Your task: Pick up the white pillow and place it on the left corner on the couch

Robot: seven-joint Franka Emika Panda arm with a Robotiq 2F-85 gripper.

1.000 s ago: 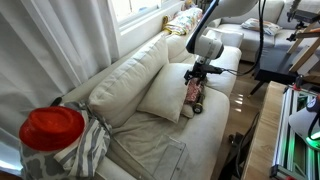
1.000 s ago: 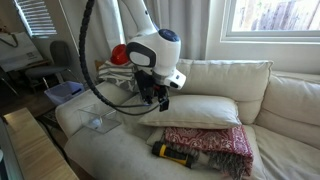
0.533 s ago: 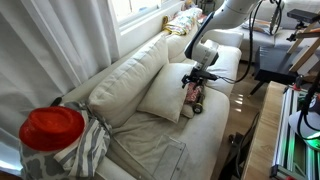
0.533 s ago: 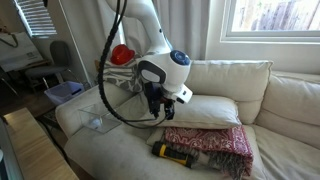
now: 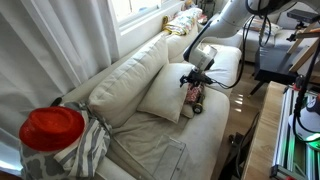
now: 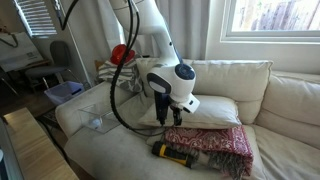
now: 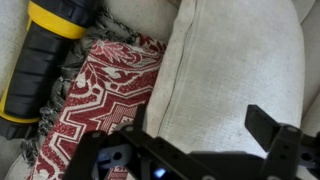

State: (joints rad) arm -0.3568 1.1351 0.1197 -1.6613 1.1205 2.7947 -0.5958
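Straddling white pillow (image 7: 235,70) edge, fingers (image 7: 275,135) spread wide, clamped on nothing.

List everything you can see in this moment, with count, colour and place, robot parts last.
white pillow: one, off-white, on the couch seat against the back cushions.
red patterned blanket: one, red with a pale pattern, flat on the seat along the white pillow's edge.
flashlight: one, yellow and black, on the seat beside the red patterned blanket.
couch: one, cream, below a window.
clear container: one, transparent, at the seat's end.
red round object: one, red, on striped grey cloth in the foreground; what it is cannot be told.
arm: one, white, reaching down over the couch.
gripper: one, black, open, over the white pillow's edge.
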